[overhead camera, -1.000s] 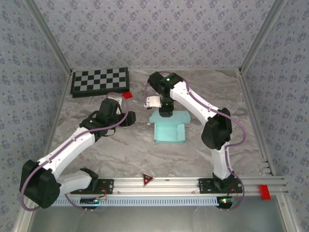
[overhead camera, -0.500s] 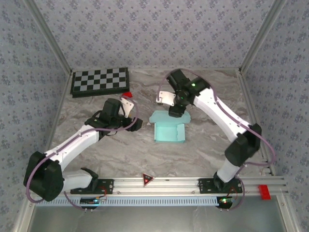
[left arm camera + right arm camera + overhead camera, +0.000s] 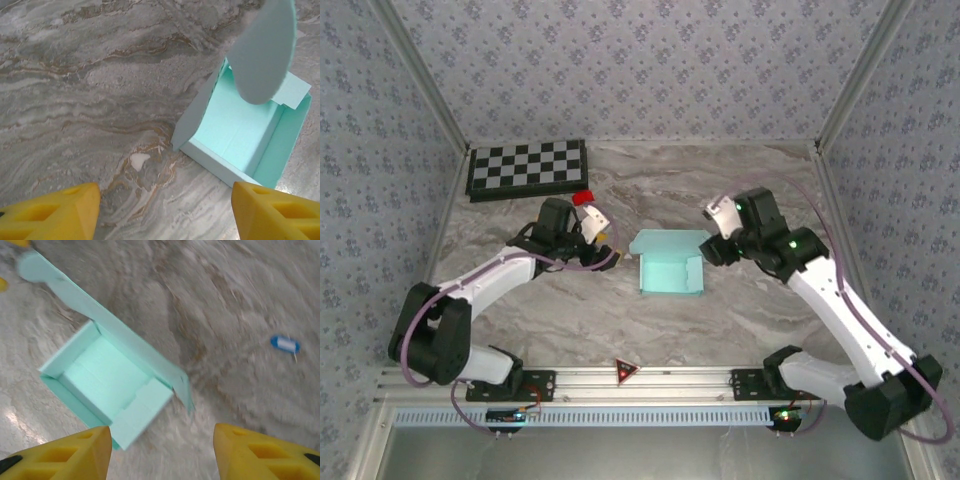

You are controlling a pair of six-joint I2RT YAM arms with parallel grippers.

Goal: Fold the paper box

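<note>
Leftmost, the black-and-white checkerboard (image 3: 527, 168) lies flat in the far left corner of the marble table (image 3: 570, 310), and the small red block (image 3: 583, 197) sits just off its near right corner, close to the left arm's wrist. The left gripper (image 3: 606, 256) hangs just left of the paper box (image 3: 668, 265), its yellow fingertips (image 3: 55, 215) spread wide with nothing held, and bare marble lies between them and the box's nearest corner. The box rests near the table's middle, between the two grippers, as an open-topped tray with its walls standing. A long flap with a rounded end rises from its far edge, and a shorter flap lies along its right side. The right gripper (image 3: 713, 247) hovers just right of the box, apart from it, jaws parted and empty. On the marble beyond it lies a small blue object (image 3: 285, 344), too blurred to identify.
</note>
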